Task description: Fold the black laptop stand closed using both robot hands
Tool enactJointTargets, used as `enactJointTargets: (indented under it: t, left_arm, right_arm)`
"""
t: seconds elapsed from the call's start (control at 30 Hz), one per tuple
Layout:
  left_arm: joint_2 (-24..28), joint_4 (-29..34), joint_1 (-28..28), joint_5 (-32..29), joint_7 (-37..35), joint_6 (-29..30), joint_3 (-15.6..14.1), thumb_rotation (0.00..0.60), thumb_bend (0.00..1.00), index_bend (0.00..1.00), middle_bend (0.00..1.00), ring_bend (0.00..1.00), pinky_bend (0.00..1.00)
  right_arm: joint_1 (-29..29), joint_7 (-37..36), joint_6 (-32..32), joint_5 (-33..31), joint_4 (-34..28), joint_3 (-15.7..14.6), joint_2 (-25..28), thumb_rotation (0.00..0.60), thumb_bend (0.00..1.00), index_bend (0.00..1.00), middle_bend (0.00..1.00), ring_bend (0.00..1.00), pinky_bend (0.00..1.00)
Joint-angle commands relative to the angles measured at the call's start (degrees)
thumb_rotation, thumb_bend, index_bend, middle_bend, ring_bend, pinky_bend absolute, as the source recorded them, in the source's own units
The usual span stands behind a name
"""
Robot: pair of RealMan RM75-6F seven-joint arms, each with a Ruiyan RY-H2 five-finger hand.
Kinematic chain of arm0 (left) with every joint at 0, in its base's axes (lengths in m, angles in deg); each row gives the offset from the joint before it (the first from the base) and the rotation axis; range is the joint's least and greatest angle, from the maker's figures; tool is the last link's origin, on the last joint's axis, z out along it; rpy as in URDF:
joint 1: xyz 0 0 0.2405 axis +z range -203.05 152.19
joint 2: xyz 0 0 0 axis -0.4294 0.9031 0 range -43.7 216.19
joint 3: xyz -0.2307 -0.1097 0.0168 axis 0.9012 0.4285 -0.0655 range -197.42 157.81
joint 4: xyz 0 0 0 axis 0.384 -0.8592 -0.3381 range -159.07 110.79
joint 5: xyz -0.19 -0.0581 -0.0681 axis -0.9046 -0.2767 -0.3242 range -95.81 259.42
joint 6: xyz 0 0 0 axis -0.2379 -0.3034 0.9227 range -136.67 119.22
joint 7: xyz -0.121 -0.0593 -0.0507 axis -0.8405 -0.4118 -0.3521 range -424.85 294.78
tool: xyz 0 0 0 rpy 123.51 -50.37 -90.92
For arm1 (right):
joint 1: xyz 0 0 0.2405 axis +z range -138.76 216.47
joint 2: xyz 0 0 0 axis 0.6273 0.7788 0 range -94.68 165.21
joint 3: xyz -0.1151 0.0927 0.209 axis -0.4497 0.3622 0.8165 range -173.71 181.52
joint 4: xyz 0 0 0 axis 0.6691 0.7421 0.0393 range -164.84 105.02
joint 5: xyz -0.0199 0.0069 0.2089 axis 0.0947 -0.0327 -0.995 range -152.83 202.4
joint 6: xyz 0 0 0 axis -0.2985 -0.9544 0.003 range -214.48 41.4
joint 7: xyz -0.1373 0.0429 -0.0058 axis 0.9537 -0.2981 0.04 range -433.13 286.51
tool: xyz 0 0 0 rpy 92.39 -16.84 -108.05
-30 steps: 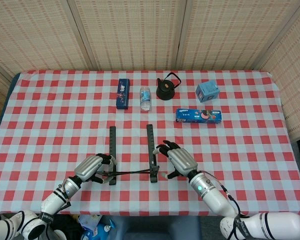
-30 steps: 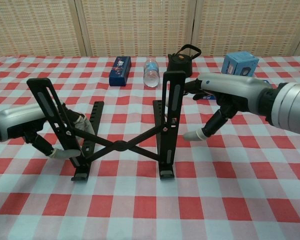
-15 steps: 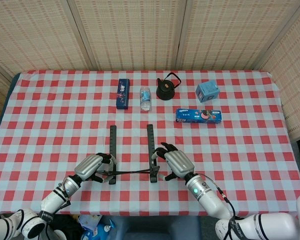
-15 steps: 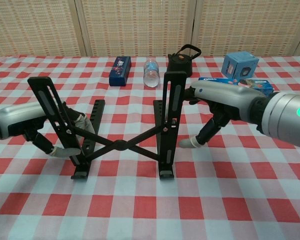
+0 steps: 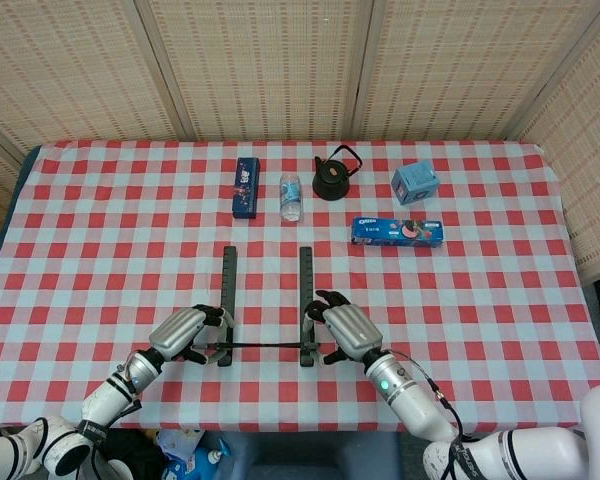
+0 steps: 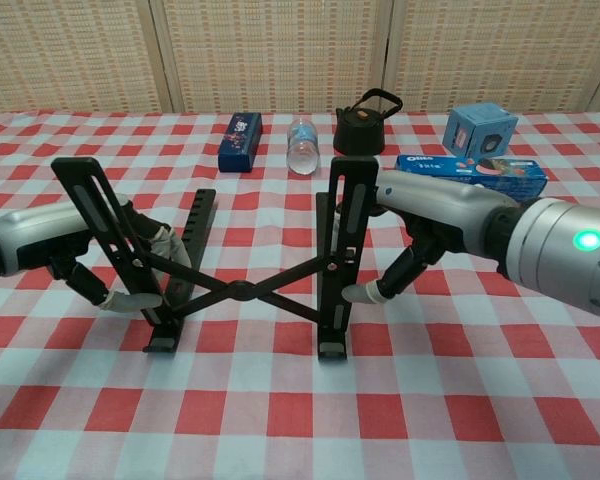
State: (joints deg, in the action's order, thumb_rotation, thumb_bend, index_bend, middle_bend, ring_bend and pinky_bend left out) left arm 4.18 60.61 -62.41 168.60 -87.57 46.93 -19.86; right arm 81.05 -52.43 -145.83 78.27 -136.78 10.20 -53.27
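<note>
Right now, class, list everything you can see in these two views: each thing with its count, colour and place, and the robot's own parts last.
Laptop stand: one, black, still spread open, near edge of table between the hands.
Slim box: one, dark blue, far side, left of the bottle.
Water bottle: one, clear, standing upright, far centre.
Kettle: one, black, right of the bottle.
Cube box: one, light blue, far right.
Oreo pack: one, blue, lying flat in front of the cube box.
Tablecloth: one, red and white check, covering the table.
Left hand: one, silver, holding the stand's left rail.
Right hand: one, silver, against the stand's right rail.
</note>
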Motion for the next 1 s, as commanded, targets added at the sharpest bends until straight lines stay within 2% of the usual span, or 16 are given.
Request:
enactJointTargets:
  t: [0.03, 0.37, 0.63, 0.9, 1.0]
  left_arm:
    - [0.1, 0.0, -0.1, 0.0, -0.1, -0.1, 0.1, 0.6, 0.33, 0.62, 0.36, 0.31, 0.25]
    - [0.2, 0.4, -0.2, 0.1, 0.0, -0.4, 0.0, 0.6, 0.33, 0.62, 0.36, 0.31, 0.25]
    - [0.3, 0.6, -0.4, 0.1, 0.0, -0.5, 0.2, 0.6, 0.33, 0.62, 0.36, 0.31, 0.25]
    - [0.3, 0.6, -0.5, 0.0, 0.1, -0.6, 0.3, 0.6, 0.33, 0.63, 0.36, 0.31, 0.25]
    - [0.3, 0.6, -0.5, 0.0, 0.1, -0.5, 0.4, 0.6, 0.33, 0.63, 0.36, 0.31, 0.25]
  right_arm:
    - [-0.1, 0.4, -0.4, -0.2, 0.2, 0.0, -0.4, 0.6, 0.23, 0.43, 0.25, 0.06, 0.07]
    - [-1.0, 0.8, -2.0, -0.1, 1.1, 0.3, -1.4, 0.6, 0.21, 0.43, 0.25, 0.06, 0.07]
    - [-1.7, 1.3, -3.4, -0.4, 2.0, 0.9, -2.8, 0.6, 0.1, 0.43, 0.25, 0.06, 0.07]
    - [-2.4, 1.5, -4.1, 0.0, 2.4, 0.9, -3.5, 0.6, 0.1, 0.43, 0.27, 0.07, 0.07]
    - [-2.5, 1.3, -3.7, -0.1, 2.5, 1.0, -3.7, 0.6, 0.12, 0.43, 0.27, 0.07, 0.07]
